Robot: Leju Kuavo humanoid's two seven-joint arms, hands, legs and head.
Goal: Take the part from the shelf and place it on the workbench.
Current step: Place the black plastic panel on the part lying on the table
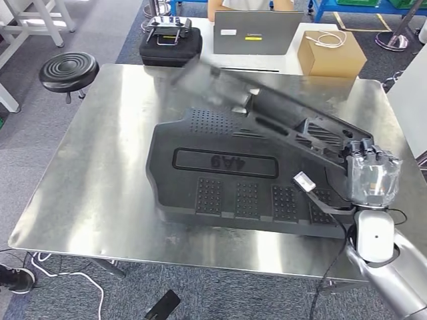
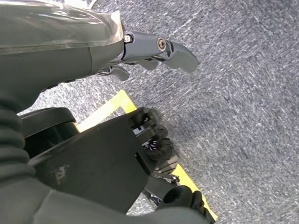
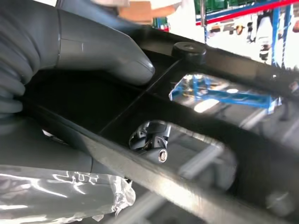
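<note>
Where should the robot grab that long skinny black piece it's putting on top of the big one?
Best by the near end of the long black part, from the robot's right side, where the right hand grips it. It has open ribbed slots there for fingers to hook through.

My right arm [image 1: 403, 273] reaches in from the lower right, and my right hand [image 1: 372, 175], wrapped in clear plastic, grips the part's [image 1: 241, 167] edge, thumb [image 3: 105, 51] pressed on top. My left hand [image 2: 155, 51] hangs over the floor, fingers loosely extended, holding nothing.
</note>
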